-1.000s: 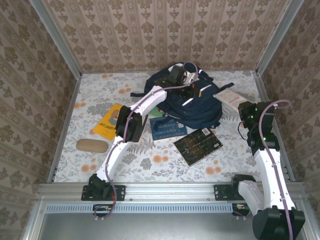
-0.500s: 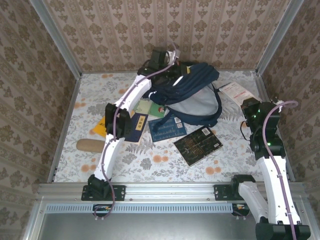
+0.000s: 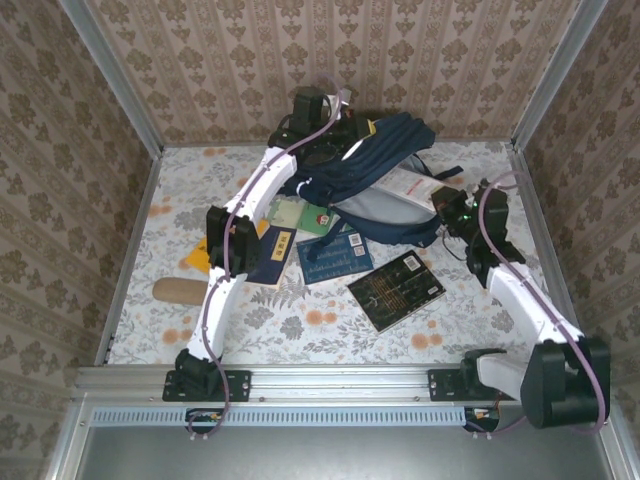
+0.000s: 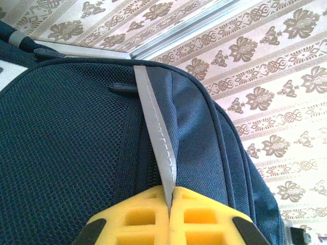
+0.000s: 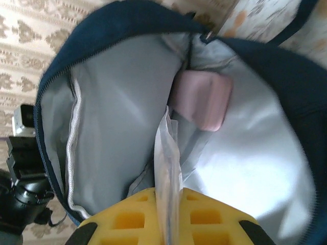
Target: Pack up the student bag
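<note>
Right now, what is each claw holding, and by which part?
Left claw: student bag, by its grey reflective strip. Right claw: white booklet, by its edge.

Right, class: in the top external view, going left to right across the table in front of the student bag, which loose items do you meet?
tan oblong pouch → dark navy book → blue book → black book

Floral table (image 3: 330,330) (books (image 3: 396,290), student bag (image 3: 385,160))
</note>
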Robot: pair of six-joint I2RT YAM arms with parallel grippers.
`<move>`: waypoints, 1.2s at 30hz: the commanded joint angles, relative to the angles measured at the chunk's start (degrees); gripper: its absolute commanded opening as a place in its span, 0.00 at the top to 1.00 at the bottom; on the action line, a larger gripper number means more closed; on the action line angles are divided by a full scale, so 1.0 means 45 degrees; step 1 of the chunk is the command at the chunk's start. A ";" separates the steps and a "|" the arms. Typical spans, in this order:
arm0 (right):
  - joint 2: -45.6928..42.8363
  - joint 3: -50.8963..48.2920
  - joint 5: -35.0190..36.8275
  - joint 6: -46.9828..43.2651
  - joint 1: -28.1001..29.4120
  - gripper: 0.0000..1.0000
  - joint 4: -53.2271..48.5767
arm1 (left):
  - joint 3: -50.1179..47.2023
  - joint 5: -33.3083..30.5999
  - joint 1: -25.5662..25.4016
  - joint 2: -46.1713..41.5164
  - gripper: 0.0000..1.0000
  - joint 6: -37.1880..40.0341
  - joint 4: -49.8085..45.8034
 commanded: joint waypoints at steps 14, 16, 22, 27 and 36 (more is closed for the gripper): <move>0.8307 0.4257 0.2285 0.3271 0.2949 1.00 0.4083 | 0.0212 -0.0168 0.0457 -0.1166 1.00 -0.0859 0.2453; 0.9316 0.5302 0.2183 0.3449 0.3170 1.00 0.3723 | 0.0144 -0.0157 0.0449 -0.1188 1.00 -0.0923 0.2509; 1.1779 0.8276 0.1881 0.3213 0.3750 0.86 0.2115 | -0.0003 -0.0171 0.0538 -0.1232 1.00 -0.1107 0.2720; 1.2998 0.9781 0.1116 0.2645 0.3778 0.53 0.0912 | -0.0125 -0.0199 0.0695 -0.1178 1.00 -0.1253 0.2878; 1.0452 0.7939 0.0162 0.0566 0.2881 0.25 0.0792 | -0.0326 -0.0240 0.1171 -0.1090 1.00 -0.1125 0.2852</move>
